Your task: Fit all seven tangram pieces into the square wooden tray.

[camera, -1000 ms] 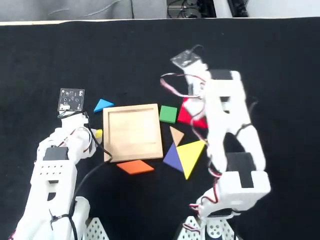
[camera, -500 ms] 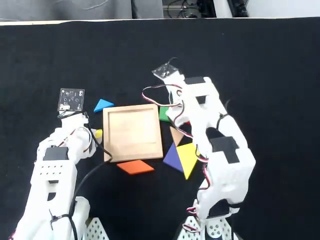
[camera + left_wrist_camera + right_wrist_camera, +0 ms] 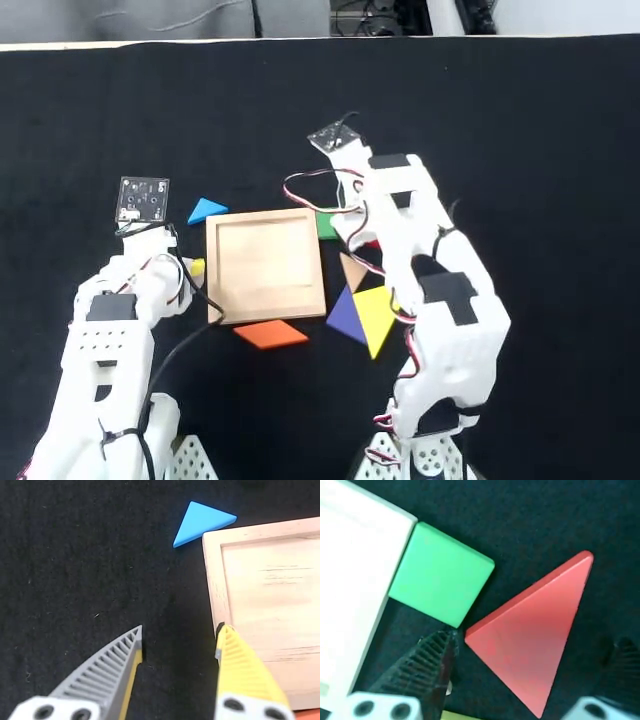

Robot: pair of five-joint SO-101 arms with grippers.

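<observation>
Left fingers (image 3: pixel 240 665): I see them apart, gripping nothing; the tray (image 3: pixel 212 580) rim sits just beside the yellow one.
Blue triangle (image 3: pixel 202 521): beyond the left tips, at the tray's corner.
Right fingers (image 3: pixel 425 665): apart, with the red triangle (image 3: pixel 535 625) lying between them.
Green square (image 3: pixel 442 575): just past the dark finger's tip, beside the tray.
Pieces: all seven lie on the bench (image 3: pixel 520 120), outside the tray.
</observation>
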